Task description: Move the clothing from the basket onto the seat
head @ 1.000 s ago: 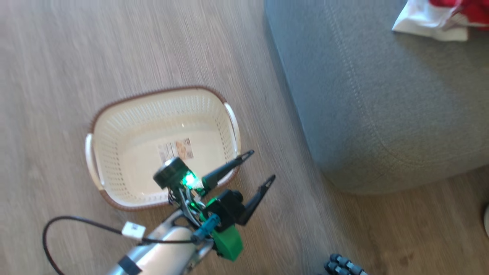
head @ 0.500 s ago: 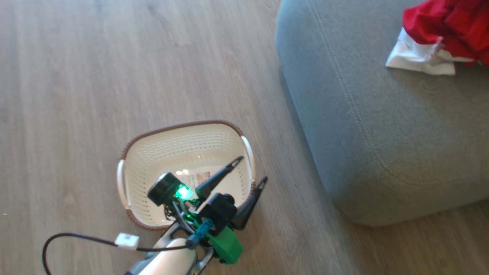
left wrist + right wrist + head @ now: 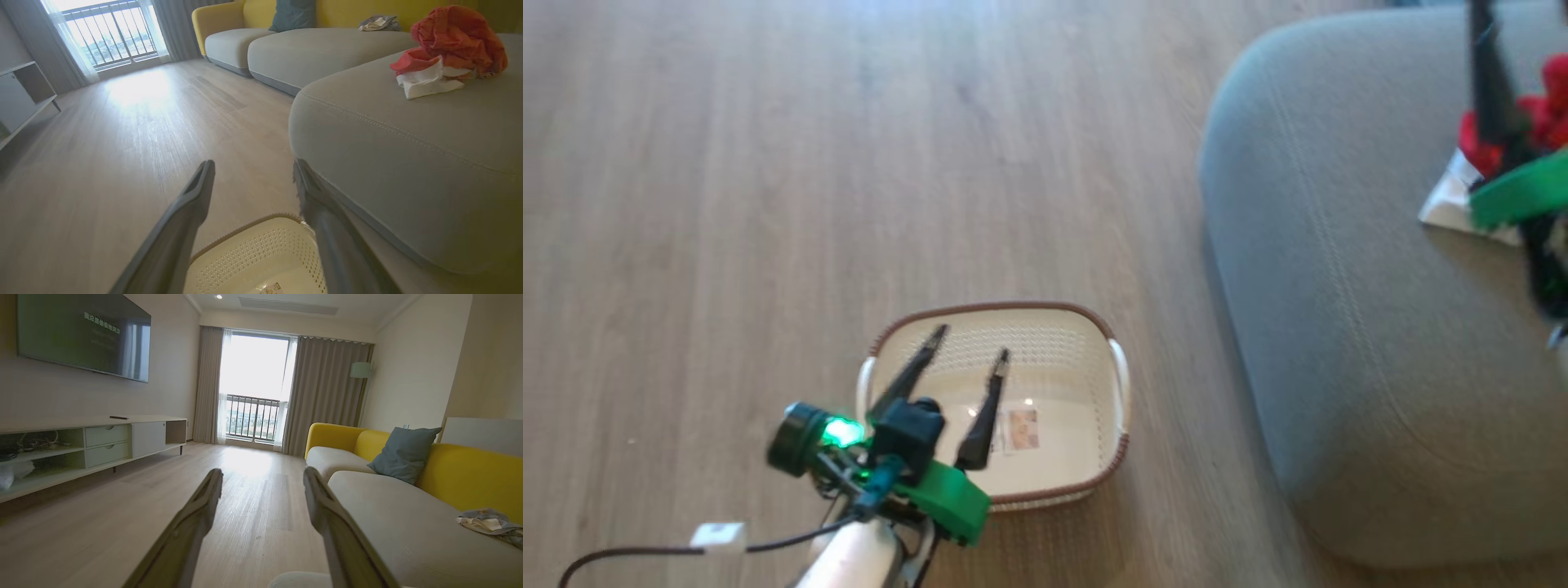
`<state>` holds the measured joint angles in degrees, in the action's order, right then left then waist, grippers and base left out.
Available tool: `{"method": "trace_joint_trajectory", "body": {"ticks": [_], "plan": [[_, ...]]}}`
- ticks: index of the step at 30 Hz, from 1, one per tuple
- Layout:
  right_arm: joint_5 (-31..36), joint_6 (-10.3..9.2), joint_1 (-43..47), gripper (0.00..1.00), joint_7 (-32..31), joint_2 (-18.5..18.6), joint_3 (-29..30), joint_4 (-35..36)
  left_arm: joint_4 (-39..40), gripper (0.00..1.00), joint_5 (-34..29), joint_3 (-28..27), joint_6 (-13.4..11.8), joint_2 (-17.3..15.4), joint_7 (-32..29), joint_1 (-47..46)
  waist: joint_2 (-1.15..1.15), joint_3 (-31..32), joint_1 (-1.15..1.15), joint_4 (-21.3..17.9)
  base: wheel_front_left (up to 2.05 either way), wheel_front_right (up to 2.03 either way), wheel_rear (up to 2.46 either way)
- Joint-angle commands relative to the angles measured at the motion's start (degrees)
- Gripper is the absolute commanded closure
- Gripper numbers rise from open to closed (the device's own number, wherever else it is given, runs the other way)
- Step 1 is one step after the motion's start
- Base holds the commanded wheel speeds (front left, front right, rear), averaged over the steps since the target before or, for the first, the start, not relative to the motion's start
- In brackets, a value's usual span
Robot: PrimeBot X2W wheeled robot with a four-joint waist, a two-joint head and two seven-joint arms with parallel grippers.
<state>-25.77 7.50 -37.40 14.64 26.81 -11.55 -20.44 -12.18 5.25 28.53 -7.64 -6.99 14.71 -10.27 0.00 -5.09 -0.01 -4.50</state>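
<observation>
floor (image 3: pixel 768 204): pale wood boards; carries seat and basket, set a little apart.
seat (image 3: pixel 1339 343): large grey cushion, rounded corner towards the basket; the task's receiving surface.
basket (image 3: pixel 1062 347): cream, brown rim, on the floor near the seat's corner; holds just a label (image 3: pixel 1023 429), so likely emptied.
clothing (image 3: pixel 449 45): red-and-white heap on the seat's top, well in from its stitched edge; placement looks done.
left gripper (image 3: pixel 973 341): over the basket, fingers spread wide, holding nothing.
right gripper (image 3: pixel 262 473): above the seat, fingers spread wide, holding nothing.
</observation>
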Motion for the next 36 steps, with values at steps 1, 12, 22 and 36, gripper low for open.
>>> {"method": "trace_joint_trajectory", "body": {"ticks": [1,12,22,36], "plan": [[0.27,-0.01,2.31,0.00,0.36,-0.99,0.09,2.80,2.36,0.00,0.30,-3.92,-0.96,0.46,0.29,-0.86,0.00,2.10,0.01,2.74,0.00,0.00,0.00],[3.07,-0.01,17.57,0.00,0.36,-11.59,4.06,9.08,7.46,0.00,-0.37,-14.31,-4.64,2.21,0.29,3.42,0.00,4.48,0.01,6.31,0.00,0.00,0.00],[7.76,-0.01,30.05,0.00,0.36,-20.12,9.89,11.85,6.44,0.00,1.48,-19.22,-1.57,3.88,0.29,6.44,0.00,4.98,0.01,7.42,0.00,0.00,0.00],[10.52,-0.01,35.09,0.00,0.36,-23.18,12.02,11.01,3.58,0.00,0.73,-19.77,-0.16,4.10,0.29,8.27,0.00,5.14,0.01,7.04,0.00,0.00,0.00]]}}
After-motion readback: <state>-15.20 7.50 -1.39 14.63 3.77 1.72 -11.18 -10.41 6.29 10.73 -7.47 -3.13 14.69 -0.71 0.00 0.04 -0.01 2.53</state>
